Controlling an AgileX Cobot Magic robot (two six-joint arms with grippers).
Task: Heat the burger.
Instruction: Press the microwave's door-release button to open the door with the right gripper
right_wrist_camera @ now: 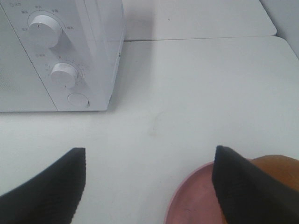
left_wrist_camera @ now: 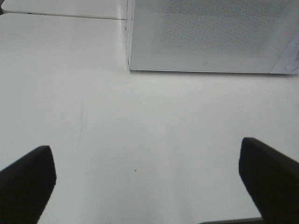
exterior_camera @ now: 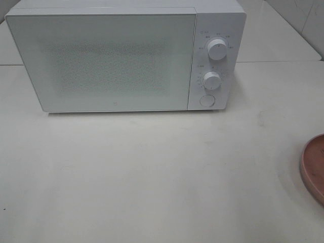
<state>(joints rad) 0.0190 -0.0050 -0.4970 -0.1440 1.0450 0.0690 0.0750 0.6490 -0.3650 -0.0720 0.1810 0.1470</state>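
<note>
The exterior high view looks steeply down from the front onto the white table, facing the microwave at the back, with the pink plate cut by its right edge. The left wrist view sits low over the table, facing the microwave's door and lower left corner. The right wrist view, also low, faces the control panel and shares the plate with the high view
</note>
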